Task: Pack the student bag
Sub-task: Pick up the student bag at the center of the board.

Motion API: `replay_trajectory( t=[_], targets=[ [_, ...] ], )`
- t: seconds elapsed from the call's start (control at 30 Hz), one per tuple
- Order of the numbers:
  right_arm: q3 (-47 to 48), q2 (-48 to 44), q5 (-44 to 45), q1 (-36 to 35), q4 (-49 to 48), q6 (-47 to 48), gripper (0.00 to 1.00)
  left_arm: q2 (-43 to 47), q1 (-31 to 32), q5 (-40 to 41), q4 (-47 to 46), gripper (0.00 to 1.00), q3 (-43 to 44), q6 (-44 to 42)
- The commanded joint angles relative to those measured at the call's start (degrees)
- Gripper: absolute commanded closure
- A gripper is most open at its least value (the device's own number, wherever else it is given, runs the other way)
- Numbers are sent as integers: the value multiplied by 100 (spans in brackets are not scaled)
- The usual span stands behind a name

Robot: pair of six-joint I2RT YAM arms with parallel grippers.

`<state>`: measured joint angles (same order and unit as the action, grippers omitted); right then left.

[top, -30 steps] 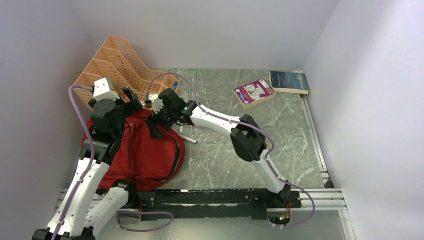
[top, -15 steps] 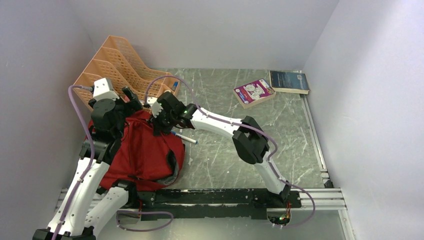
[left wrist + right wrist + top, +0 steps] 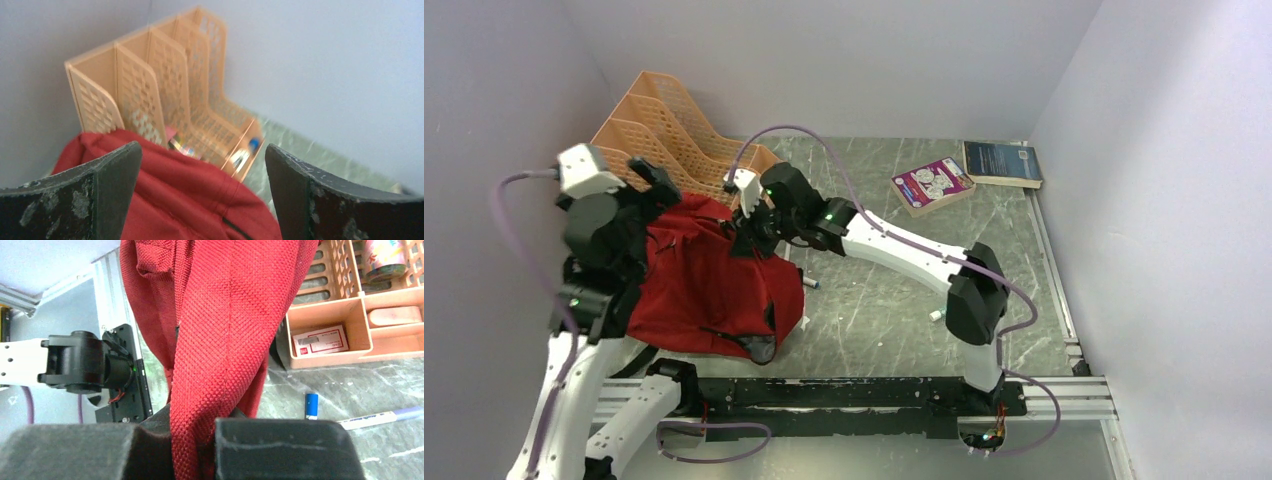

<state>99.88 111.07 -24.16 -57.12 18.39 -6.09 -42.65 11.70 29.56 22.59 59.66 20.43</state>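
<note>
The student bag (image 3: 709,290) is a dark-red backpack, pulled up off the table at the left. My right gripper (image 3: 747,232) is shut on a fold of its red fabric near the top edge. In the right wrist view the student bag (image 3: 225,315) hangs as a woven red fold, and the gripper (image 3: 195,450) is pinched shut on it. My left gripper (image 3: 656,183) hovers open over the bag's upper left corner. In the left wrist view its gripper (image 3: 202,200) holds nothing, with the red student bag (image 3: 190,200) below the fingers.
An orange file rack (image 3: 664,130) stands behind the bag, with small items in its low tray (image 3: 330,340). A pen (image 3: 380,417) and a blue cap (image 3: 311,405) lie on the table beside the bag. Two books (image 3: 932,186) (image 3: 1002,163) lie at the back right.
My right gripper has shut on the bag's fabric and lifted it, so the bag now stands taller. The left arm has risen and swung left, still open.
</note>
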Motion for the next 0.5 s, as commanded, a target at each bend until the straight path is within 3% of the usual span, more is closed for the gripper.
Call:
replay_trajectory(
  t=[0.0,0.3,0.47],
  targets=[
    [-197,-649,164,8,-611,-336,100,416,-63,300,272,2,1053,17],
    [-415,-1793,235,8,-760,-637,100,881,-63,606,513,2,1622,-52],
    [-799,-2721,1192,8,-1048,-903,100,887,-63,610,606,2,1787,26]
  ],
)
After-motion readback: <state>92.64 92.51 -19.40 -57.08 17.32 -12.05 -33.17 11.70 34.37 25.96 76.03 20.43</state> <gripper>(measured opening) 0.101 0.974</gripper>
